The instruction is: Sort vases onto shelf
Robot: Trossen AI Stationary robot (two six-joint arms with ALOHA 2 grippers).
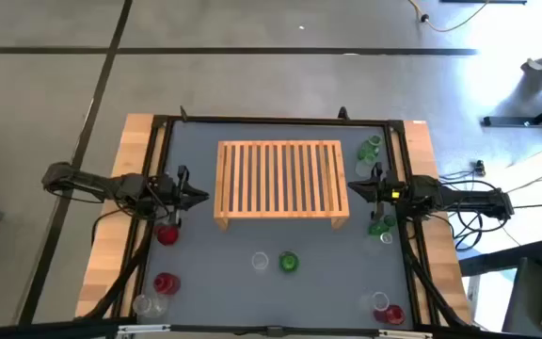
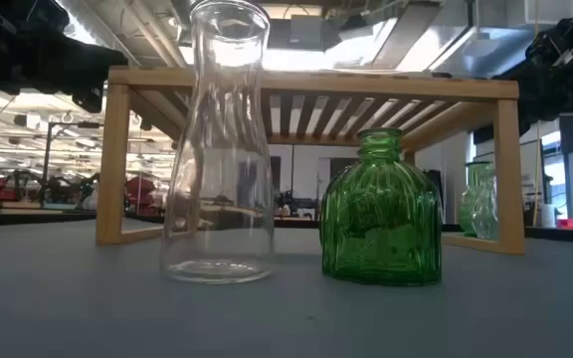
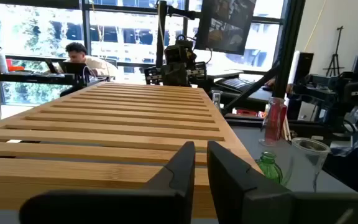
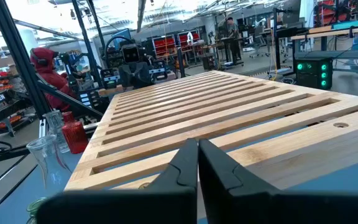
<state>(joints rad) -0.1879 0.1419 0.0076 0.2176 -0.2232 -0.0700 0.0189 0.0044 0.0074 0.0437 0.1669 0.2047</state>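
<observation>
The light wooden slatted shelf point(image 1: 280, 184) stands on its short legs mid-table, with nothing on its slats. Small glass vases stand upright on the grey mat: a clear one point(image 1: 260, 261) and a green one point(image 1: 289, 263) in front of the shelf, red ones point(image 1: 167, 234) point(image 1: 165, 282) on the left, and green ones point(image 1: 373, 148) point(image 1: 379, 226) on the right. In the low view, the clear vase point(image 2: 217, 149) and the green vase point(image 2: 381, 214) are close up. My left gripper point(image 1: 205, 196) hovers shut at the shelf's left end. My right gripper point(image 1: 354, 188) hovers shut at its right end.
More vases stand in the near corners: a clear one point(image 1: 144, 304) on the left, a clear one point(image 1: 379, 301) and a red one point(image 1: 393, 314) on the right. A black frame point(image 1: 280, 121) borders the mat. A person sits at a desk point(image 3: 79, 56) beyond the table.
</observation>
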